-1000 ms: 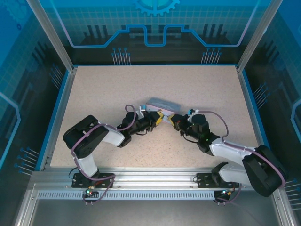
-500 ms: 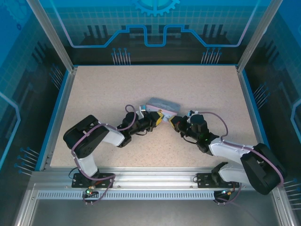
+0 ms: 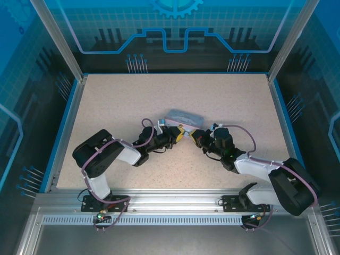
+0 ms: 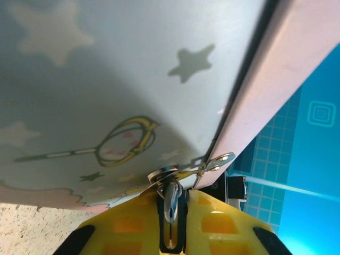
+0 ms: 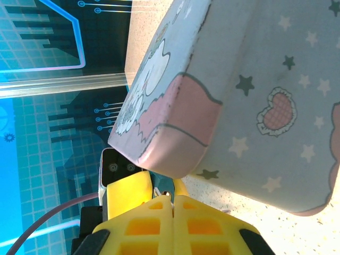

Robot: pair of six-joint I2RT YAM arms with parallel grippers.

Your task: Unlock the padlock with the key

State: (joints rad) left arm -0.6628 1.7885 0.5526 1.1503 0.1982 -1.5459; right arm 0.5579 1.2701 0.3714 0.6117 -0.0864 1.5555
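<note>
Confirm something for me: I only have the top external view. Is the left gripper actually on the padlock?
Observer: Left wrist view: the left gripper is pinched on a small metal piece, apparently the padlock, hanging at the hasp of the tin.
Operator: And the right gripper, open or shut?
Observer: Shut. In its wrist view the yellow fingers are pressed together, close to the tin's pink corner; whether they hold anything, I cannot tell.

A pastel tin (image 3: 183, 116) (stars, a heart, a wand printed on it) is lying midway across the worktop (image 3: 122, 98), blue patterned panels (image 3: 175, 32) standing around.
</note>
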